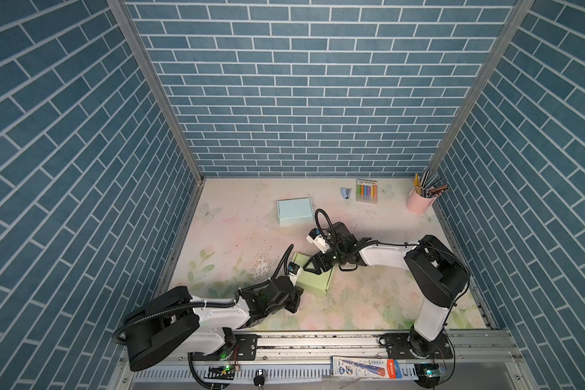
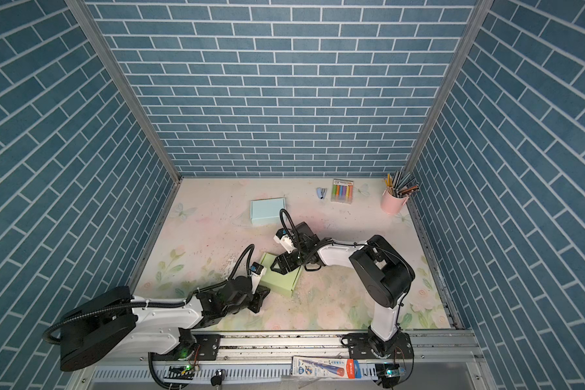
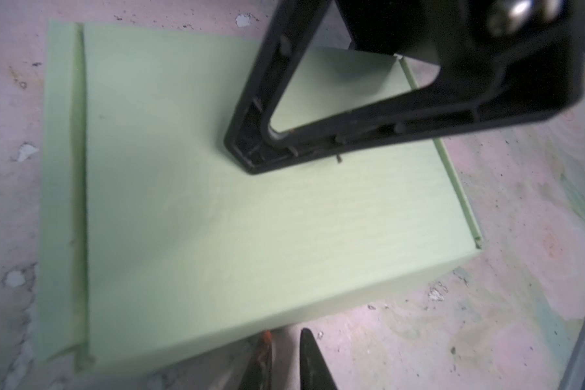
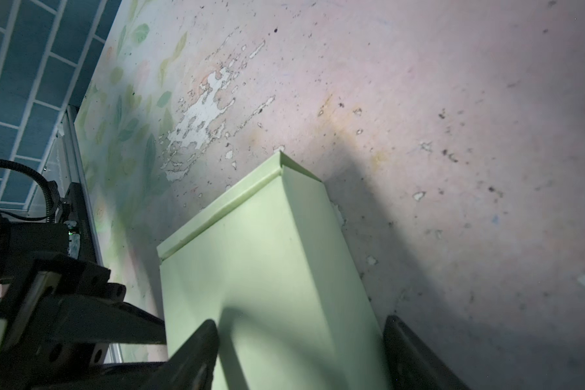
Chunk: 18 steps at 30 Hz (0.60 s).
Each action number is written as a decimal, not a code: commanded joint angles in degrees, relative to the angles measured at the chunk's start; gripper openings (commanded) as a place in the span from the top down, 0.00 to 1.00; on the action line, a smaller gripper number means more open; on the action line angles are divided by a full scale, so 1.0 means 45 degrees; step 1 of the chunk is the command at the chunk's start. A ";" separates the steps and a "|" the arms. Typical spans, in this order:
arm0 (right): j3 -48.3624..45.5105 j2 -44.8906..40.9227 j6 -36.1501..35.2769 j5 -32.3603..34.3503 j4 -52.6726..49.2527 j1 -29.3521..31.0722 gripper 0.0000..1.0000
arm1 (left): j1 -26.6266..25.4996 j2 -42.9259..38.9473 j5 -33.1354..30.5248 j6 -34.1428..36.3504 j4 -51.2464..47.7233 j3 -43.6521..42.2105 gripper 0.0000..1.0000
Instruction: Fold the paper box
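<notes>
Pale green card forms the paper box (image 1: 313, 280), which lies closed on the near middle of the floral table (image 1: 237, 233), between the two arms in both top views (image 2: 281, 280). Its broad top panel faces up. In the left wrist view (image 3: 250, 236) a narrow strip runs along one edge, parted from the panel by a dark seam.

The right gripper (image 1: 313, 270) hangs over the box's far part with its jaws well apart. In the right wrist view (image 4: 301, 347) one finger (image 4: 196, 351) stands above the top panel and the other beyond the box's side, over the table. From the left wrist view, one fingertip (image 3: 247, 148) sits at the top panel; whether it presses cannot be told.

The left gripper (image 1: 296, 299) lies just beside the box's near corner, low over the table. Its fingers (image 3: 309, 358) stand close together with a narrow gap and nothing between them.

Well apart, toward the back wall, lie a light blue box (image 1: 294, 211), a small stapler (image 1: 345, 193), a pack of coloured markers (image 1: 366, 190) and a pink cup (image 1: 419, 202) of pencils.
</notes>
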 commanded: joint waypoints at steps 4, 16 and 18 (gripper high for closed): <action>-0.0832 0.0426 0.0475 -0.1311 0.0056 0.0376 0.24 | 0.0253 0.0672 -0.0555 0.0434 0.0697 0.0571 0.82; -0.0777 0.0397 0.0740 -0.1257 0.0175 0.0841 0.24 | 0.0261 0.1201 -0.1282 0.0869 0.1151 0.0842 0.72; -0.0742 0.0157 0.0683 -0.0633 -0.0084 0.0745 0.24 | 0.0222 0.0972 -0.1188 0.0764 0.1095 0.0659 0.72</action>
